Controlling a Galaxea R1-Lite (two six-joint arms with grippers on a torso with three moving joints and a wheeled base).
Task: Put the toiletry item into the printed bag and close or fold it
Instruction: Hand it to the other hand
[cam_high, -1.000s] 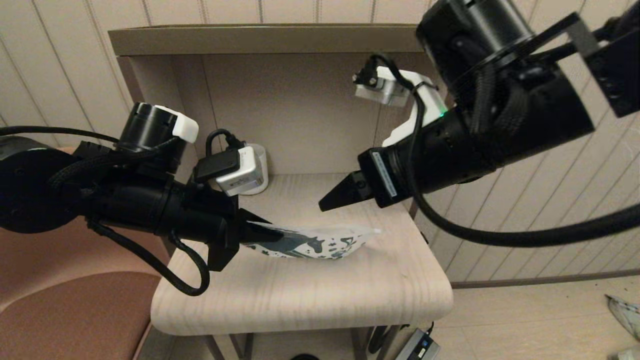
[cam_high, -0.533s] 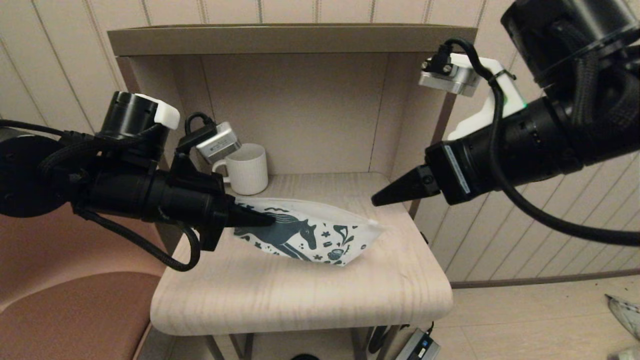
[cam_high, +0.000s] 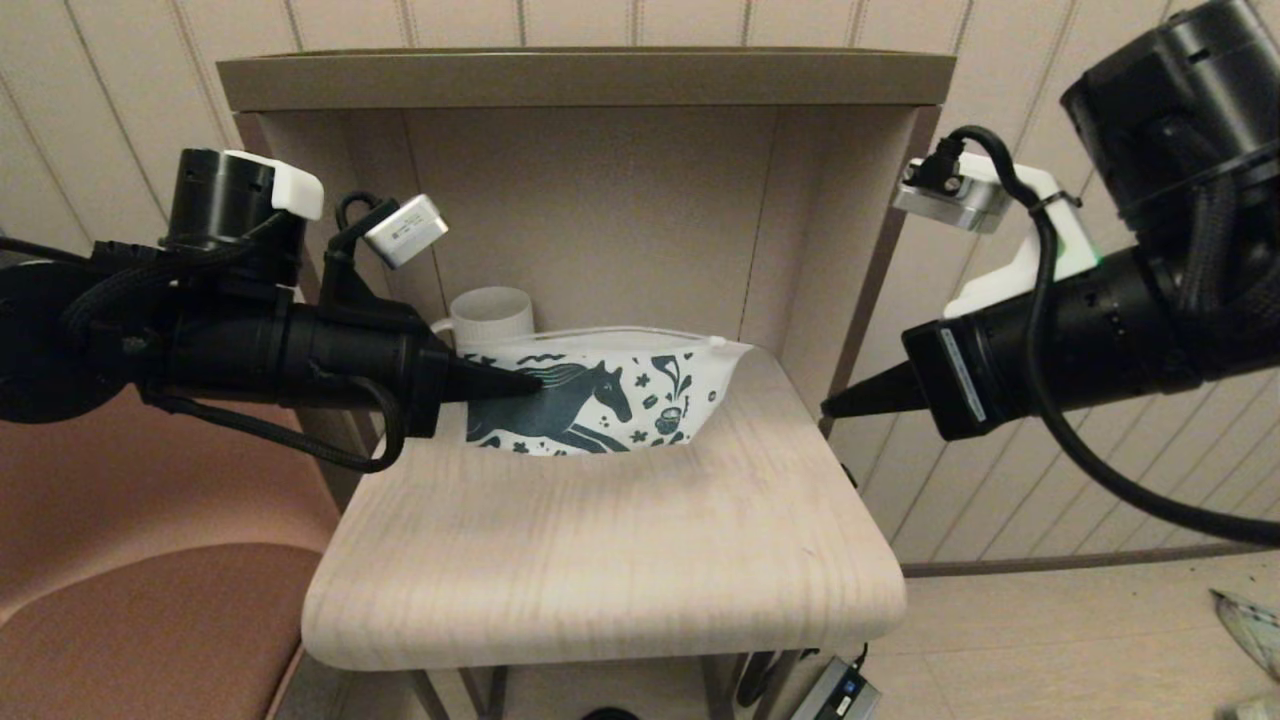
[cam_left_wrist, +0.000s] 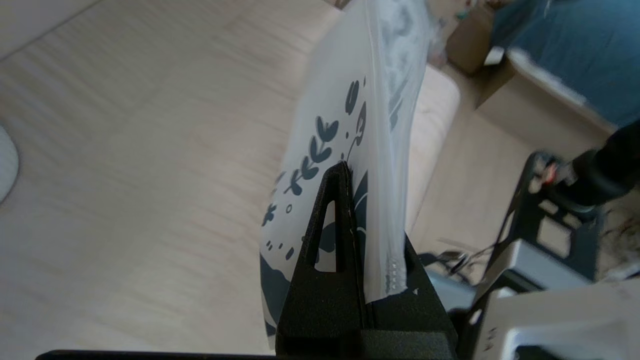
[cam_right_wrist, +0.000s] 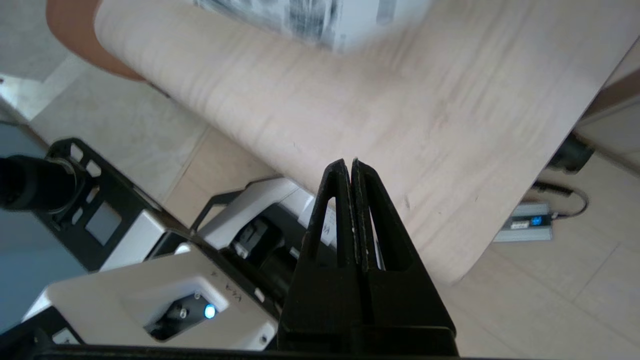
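Here my left gripper (cam_high: 525, 381) pinches the printed bag (cam_high: 620, 400) upright at nine o'clock; my right gripper (cam_high: 835, 406), fingers together and empty, sits at three. One-sided hold; the bag could sag and slip.

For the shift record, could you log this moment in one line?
left gripper: shut on printed bag, lifted over table | right gripper: shut, empty, beside table | mug: behind bag

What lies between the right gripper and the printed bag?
Nothing: in the head view only bare table top separates the shut right gripper from the printed bag.
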